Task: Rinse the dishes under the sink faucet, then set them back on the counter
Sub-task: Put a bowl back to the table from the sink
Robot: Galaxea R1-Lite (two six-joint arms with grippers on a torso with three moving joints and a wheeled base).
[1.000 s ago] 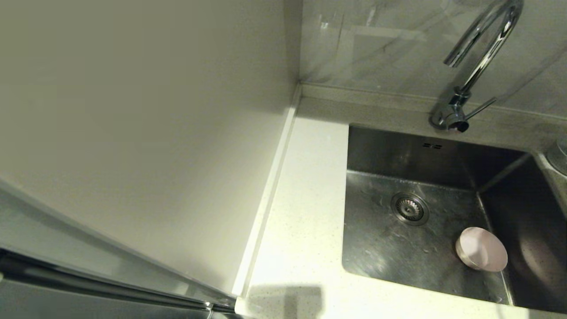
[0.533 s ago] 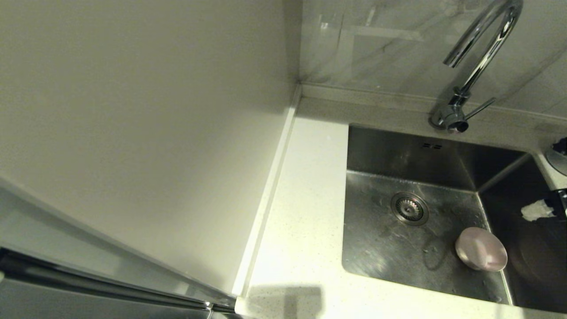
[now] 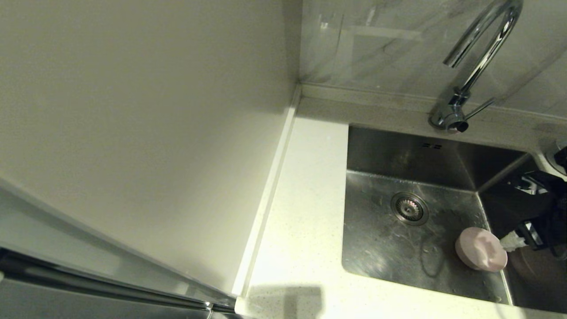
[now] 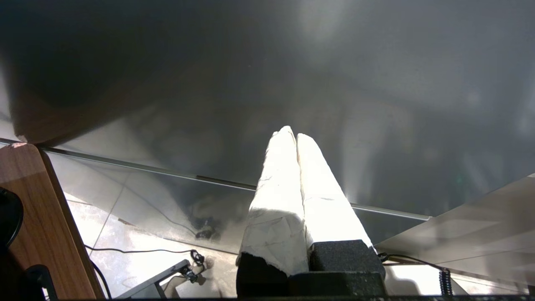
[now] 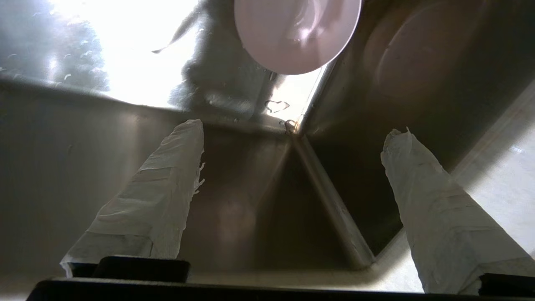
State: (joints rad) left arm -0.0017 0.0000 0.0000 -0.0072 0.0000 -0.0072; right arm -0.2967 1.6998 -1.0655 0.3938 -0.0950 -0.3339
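Observation:
One pale pink bowl (image 3: 481,249) (image 5: 296,33) lies tilted on the floor of the steel sink (image 3: 381,252), against its right wall. My right gripper (image 3: 519,213) (image 5: 294,130) reaches in from the right edge of the head view, down inside the sink. It is open, its white-taped fingers (image 5: 167,188) are spread wide with nothing between them, and one fingertip sits close beside the bowl. The chrome faucet (image 3: 480,53) stands behind the sink. The white counter (image 3: 305,199) runs along the sink's left. My left gripper (image 4: 291,134) is shut and empty, parked before a grey cabinet front.
The round drain strainer (image 3: 409,208) sits mid-sink, left of the bowl. A cream wall panel (image 3: 133,133) rises along the counter's left edge. A round grey fitting (image 3: 559,155) sits on the counter at the sink's far right corner.
My right gripper has come into the head view from the right and dropped into the sink, ending next to the pink bowl. The bowl has stayed where it was.

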